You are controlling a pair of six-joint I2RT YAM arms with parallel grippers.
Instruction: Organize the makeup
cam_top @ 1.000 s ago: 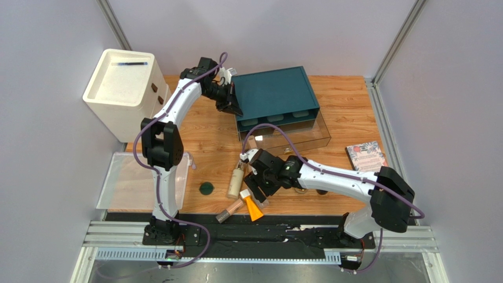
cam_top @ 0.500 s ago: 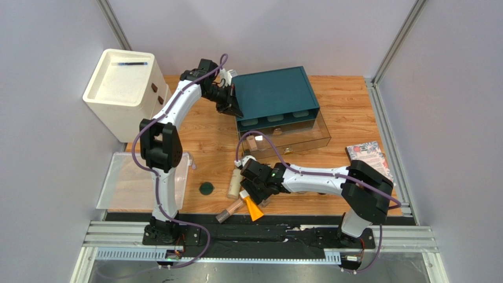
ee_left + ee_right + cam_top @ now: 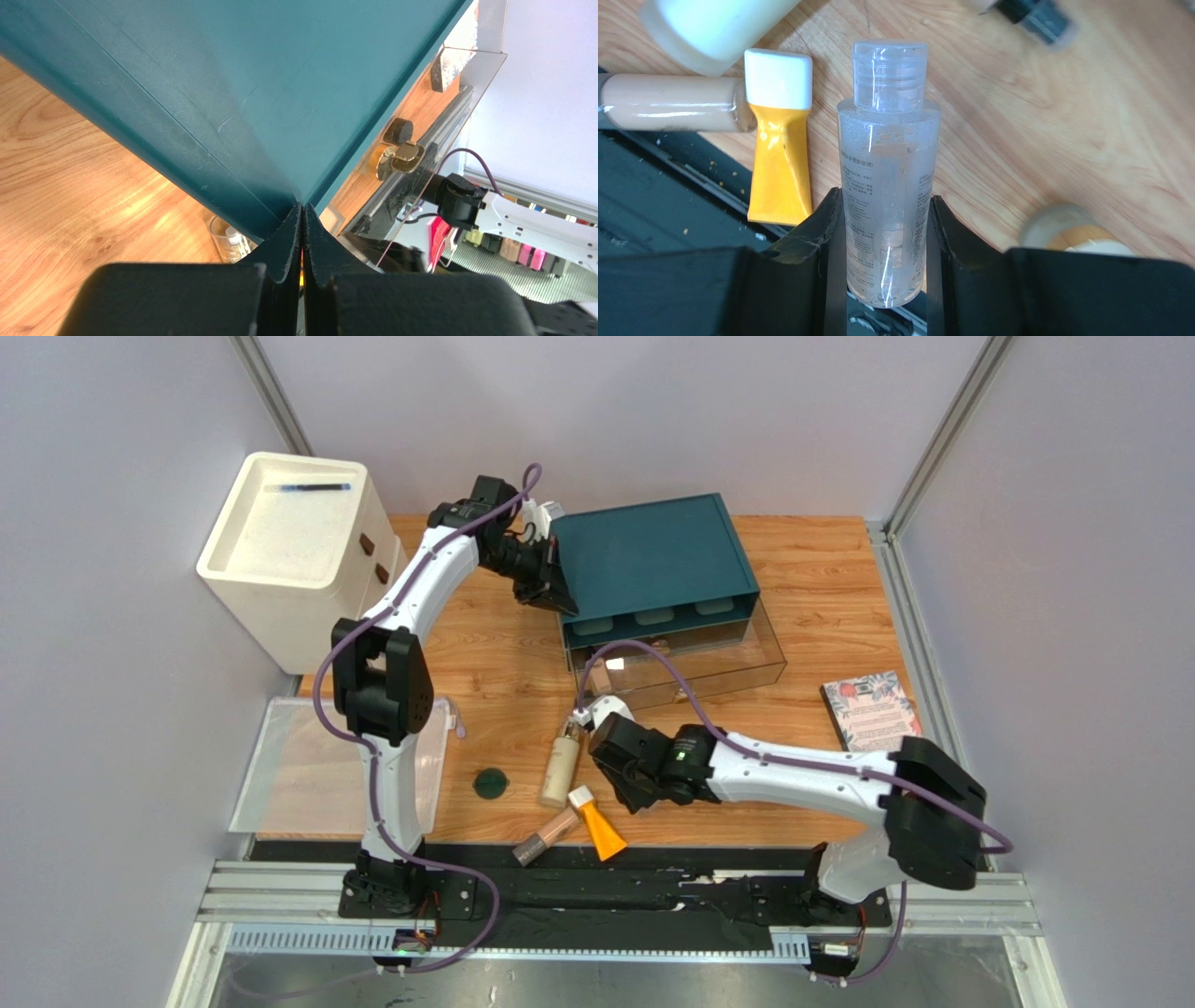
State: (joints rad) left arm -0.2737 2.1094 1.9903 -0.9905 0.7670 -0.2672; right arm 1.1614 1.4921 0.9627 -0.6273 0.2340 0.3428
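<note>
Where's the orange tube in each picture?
Top view: the orange tube lies bottom middle, at the table's near edge.
Left wrist: not in it.
Right wrist: left of centre, beside the clear bottle in the right claw.
Shared landmark: the beige tube next to its white cap.

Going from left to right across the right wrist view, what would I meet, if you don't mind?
The beige foundation tube, orange tube, clear bottle, then a blurred round item, too unclear to name.

A wooden table (image 3: 828, 574) holds a teal box (image 3: 652, 553), with the left gripper (image 3: 550, 590) at its left corner. The right gripper (image 3: 606, 784) sits beside a cream bottle (image 3: 561, 770) and an orange tube (image 3: 603, 835).
</note>
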